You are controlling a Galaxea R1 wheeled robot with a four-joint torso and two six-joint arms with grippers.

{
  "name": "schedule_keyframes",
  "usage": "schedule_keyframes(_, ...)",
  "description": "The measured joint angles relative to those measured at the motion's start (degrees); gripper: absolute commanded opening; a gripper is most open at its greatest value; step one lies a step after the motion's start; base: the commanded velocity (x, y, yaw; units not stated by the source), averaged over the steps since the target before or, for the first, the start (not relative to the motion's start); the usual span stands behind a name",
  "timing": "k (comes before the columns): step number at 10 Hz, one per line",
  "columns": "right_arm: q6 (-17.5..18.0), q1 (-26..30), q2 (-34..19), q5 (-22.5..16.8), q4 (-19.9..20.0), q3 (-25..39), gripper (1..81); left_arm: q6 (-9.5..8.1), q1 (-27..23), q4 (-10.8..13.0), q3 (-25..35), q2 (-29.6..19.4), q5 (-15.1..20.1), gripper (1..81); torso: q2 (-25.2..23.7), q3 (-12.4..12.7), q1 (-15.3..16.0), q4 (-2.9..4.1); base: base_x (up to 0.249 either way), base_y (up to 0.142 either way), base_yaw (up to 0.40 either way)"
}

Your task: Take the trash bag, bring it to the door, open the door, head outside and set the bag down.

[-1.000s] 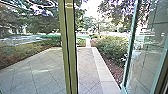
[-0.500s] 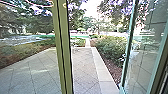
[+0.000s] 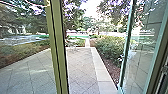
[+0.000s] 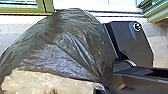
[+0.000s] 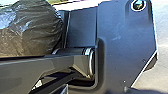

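Trash bag [image 4: 67,50] bulges this side of the doorway [image 3: 58,52], with paving [image 3: 81,67] and bushes [image 3: 110,47] beyond it; I can't tell whether either gripper is apart or clamped.

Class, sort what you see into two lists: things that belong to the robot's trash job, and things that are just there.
Part of the job:
- dark trash bag
- open glass door
- paving outside

Just there:
- bushes
- trees

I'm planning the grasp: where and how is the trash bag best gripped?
The trash bag is probably best gripped where its creases converge, coming from that side, near the pale crumpled plastic; elsewhere it bulges, offering little to pinch.
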Motion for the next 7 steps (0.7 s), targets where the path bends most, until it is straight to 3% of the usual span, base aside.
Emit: schedule_keyframes(7, 0.02, -0.02, 0.27, 0.02, -0.06, -0.11, 81.1, 0.0, 0.02, 0.07, 0.0, 0.0, 0.02, 1.0, 0.0, -0.02, 0.0, 0.0, 0.0, -0.102, 0.0)
